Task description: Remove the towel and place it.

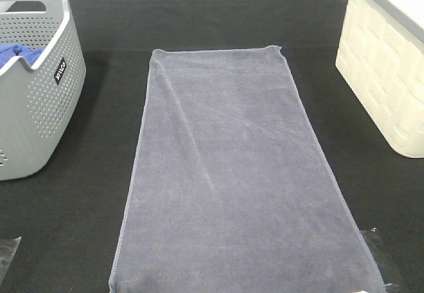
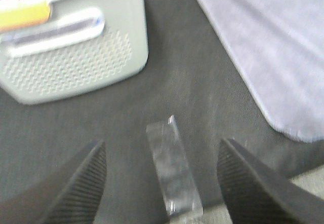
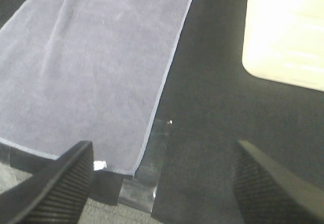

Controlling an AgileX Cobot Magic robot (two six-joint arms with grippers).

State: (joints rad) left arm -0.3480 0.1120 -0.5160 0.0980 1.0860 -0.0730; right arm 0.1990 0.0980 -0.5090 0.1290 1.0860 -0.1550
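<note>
A grey perforated basket [image 1: 36,81] holding a blue cloth [image 1: 18,54] sits left, a cream bin [image 1: 387,61] right, and between them the towel [image 1: 232,174] lies flat on the black counter [image 1: 79,227], untouched beside the released left pincer [image 2: 162,183] and right pincer [image 3: 162,183].

One grey-lavender towel [image 1: 232,174] is counted, one grey perforated basket [image 1: 40,107], one blue cloth [image 1: 16,54] inside it, one cream bin [image 1: 384,81] — and two clear tape strips [image 1: 8,252] on the worktop [image 1: 86,240].
</note>
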